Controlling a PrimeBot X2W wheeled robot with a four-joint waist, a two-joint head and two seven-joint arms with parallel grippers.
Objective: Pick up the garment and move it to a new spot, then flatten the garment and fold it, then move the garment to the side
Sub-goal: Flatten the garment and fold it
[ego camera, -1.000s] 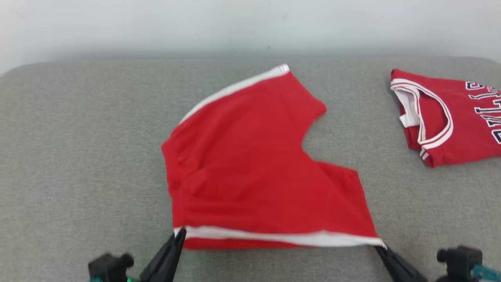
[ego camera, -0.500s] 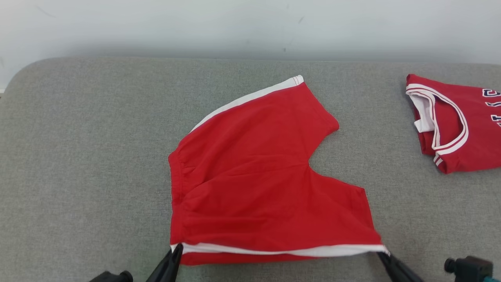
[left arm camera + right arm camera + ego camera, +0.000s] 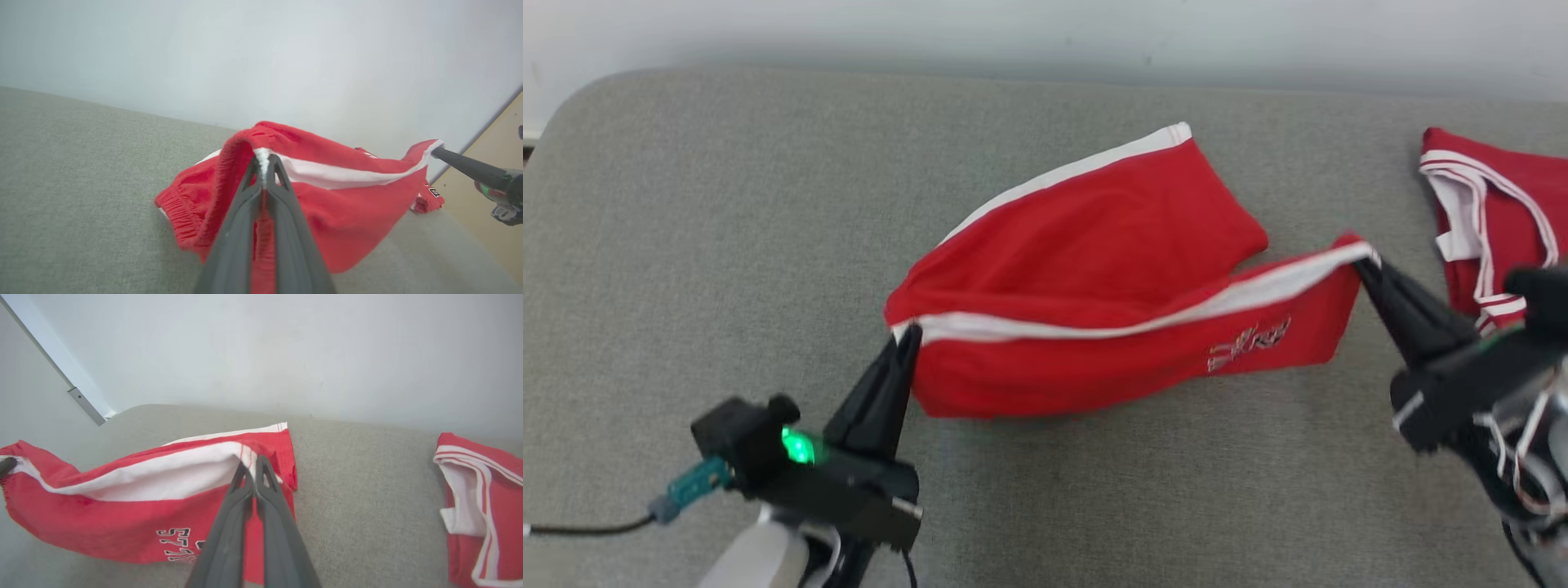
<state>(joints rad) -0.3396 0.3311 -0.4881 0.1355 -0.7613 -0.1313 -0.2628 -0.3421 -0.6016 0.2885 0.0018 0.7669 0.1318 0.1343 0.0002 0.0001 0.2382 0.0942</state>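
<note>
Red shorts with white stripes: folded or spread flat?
Mid-fold: the left hand and right hand hold the red white-striped shorts by one edge, lifted over the far leg.

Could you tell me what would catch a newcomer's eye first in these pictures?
The bright red shorts in the middle of the grey cushion stand out first: their white-striped edge is stretched between the left end effector and the right end effector, each shut on one end. A red jersey with white trim lies at the far right.
</note>
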